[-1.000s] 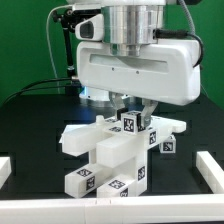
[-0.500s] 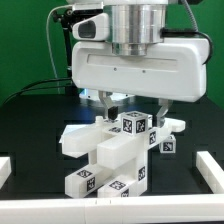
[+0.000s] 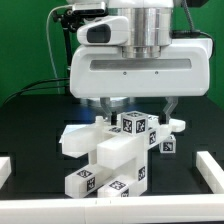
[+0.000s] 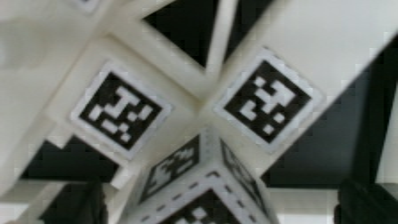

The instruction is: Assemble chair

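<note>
One assembly stands on the black counter [image 3: 30, 115]: the chair [image 3: 118, 152], a stack of glossy white plastic blocky parts bearing black-and-white square tags, sits at the centre of the exterior view directly beneath the arm. By judgement the work is well advanced but not finished. A long slanted bar, a flat panel behind it towards the exterior view's left and several cube-ended pieces appear joined into one body; the joints themselves cannot be verified from these views. No loose chair part is visible elsewhere on the counter, though the large white gripper housing hides the area behind.

Counts, largest first: one arm; one chair assembly; two low white rails [image 3: 212, 168] at the counter's edges; some seven tags visible on the chair in the exterior view, five in the wrist view.

The gripper [image 3: 137, 104] hangs astride the topmost tagged cube [image 3: 133, 125], its fingers [image 3: 168, 106] spread wide, holding nothing.
</note>
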Controlling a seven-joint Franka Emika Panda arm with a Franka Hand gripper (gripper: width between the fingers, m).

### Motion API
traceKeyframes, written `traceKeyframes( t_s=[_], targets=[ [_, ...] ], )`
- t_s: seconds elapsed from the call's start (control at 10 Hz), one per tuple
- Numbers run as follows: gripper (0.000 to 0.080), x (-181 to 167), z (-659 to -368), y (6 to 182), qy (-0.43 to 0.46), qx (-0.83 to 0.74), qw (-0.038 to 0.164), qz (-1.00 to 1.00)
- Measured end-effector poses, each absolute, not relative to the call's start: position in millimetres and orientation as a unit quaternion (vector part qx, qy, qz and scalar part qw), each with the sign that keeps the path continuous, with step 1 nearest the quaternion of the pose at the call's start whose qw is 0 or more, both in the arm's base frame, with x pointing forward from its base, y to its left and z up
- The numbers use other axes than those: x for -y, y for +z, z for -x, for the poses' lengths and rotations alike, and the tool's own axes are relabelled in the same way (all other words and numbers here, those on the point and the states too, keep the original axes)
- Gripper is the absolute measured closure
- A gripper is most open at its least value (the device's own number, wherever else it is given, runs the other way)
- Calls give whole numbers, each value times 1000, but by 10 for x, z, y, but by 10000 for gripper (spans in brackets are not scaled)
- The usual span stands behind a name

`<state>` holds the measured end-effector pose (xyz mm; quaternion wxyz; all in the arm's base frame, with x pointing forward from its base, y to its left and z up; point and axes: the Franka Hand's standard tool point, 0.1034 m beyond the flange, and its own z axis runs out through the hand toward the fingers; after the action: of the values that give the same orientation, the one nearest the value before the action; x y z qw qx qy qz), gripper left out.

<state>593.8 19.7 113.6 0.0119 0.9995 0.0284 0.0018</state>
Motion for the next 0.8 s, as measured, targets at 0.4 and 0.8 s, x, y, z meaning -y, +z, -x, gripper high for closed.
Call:
traceKeyframes(
  t_s=[0.4,0.8],
  targets=[
    [151,-99,-6004,1159,15,-177,22,-984],
    [515,-103,-6004,1159,18,-52,19,-998]
  ],
)
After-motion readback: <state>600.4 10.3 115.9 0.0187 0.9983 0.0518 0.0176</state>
